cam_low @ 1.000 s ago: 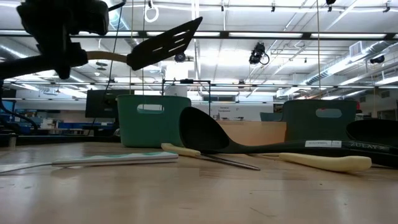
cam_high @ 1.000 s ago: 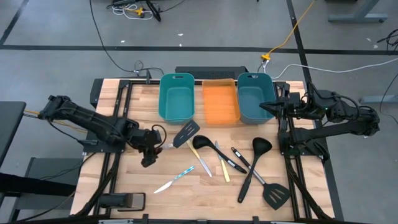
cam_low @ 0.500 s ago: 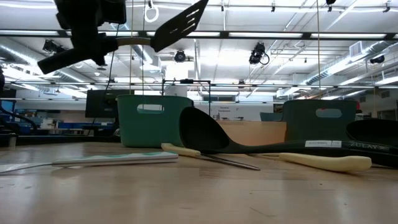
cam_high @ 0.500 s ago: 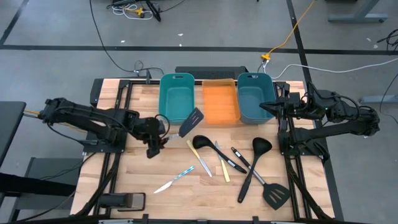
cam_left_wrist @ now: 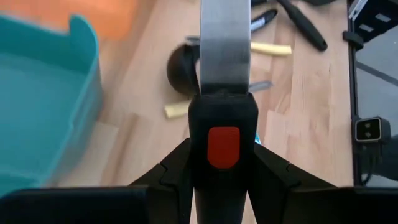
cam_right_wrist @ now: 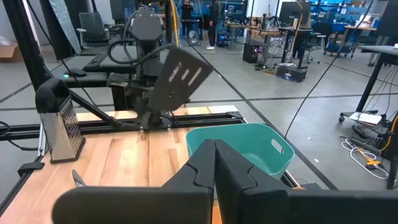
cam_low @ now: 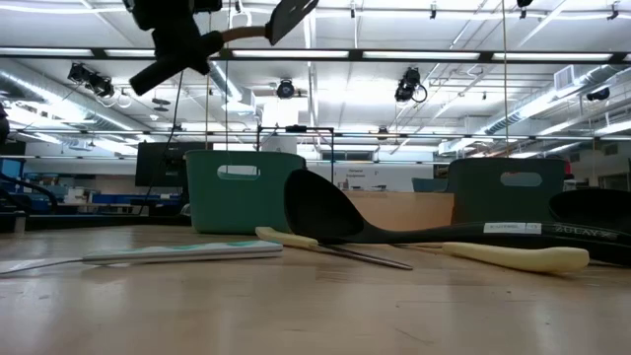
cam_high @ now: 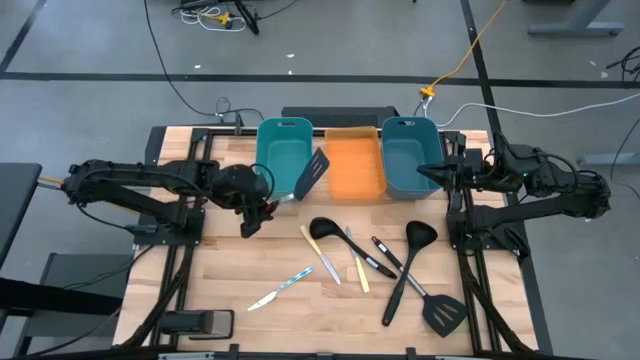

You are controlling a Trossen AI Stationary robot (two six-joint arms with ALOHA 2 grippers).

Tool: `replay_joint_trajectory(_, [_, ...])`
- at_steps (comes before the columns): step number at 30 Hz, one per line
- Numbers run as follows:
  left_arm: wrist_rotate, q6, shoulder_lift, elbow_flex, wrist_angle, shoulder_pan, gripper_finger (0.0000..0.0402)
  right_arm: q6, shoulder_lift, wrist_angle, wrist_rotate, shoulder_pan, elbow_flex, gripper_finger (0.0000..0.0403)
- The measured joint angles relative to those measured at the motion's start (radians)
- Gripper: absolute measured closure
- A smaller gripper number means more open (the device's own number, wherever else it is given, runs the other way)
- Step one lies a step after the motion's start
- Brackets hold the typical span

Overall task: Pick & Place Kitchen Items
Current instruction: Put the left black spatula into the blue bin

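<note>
A black slotted spatula hangs in the air with its head over the right rim of the left teal bin. My left gripper is shut on its handle, just near of that bin; the low view shows the spatula high above the table. My right gripper is shut on nothing above the right teal bin. Several more utensils lie flat on the wood: a black spoon, pale-yellow-handled knives, a black ladle, another black spatula and a light-blue-handled knife. My left gripper pinches the spatula's black handle, partway along it, between its two fingers. The handle runs across the fingers and sticks out on both sides of them. The fingers slant down from the table's left. The spatula is lifted clear, its head tilted.
An orange tray sits between the two teal bins along the far edge. A pale-yellow-handled knife lies among the utensils at mid-table. Bare wood lies at the near left, around the light-blue knife.
My left gripper has risen and swung toward the far edge and the left teal bin, rolling its wrist. The spatula went with it, lifted higher, and its head has come from above the bare table to over the bin's right rim.
</note>
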Motion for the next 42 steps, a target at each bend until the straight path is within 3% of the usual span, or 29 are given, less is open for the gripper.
replay_joint_trajectory(17, [0.004, 0.086, 0.000, 0.032, 0.183, 0.121, 0.0283, 0.002, 0.006, 0.001, 0.000, 0.000, 0.000, 0.0396])
replay_joint_trajectory(31, [0.055, 0.100, 0.000, 0.032, 0.394, 0.143, 0.0283, 0.000, 0.014, 0.001, 0.000, 0.000, 0.000, 0.0396])
replay_joint_trajectory(42, [0.033, 0.139, 0.000, 0.130, 0.384, 0.143, 0.0283, -0.006, 0.014, 0.010, 0.000, 0.000, 0.000, 0.0396])
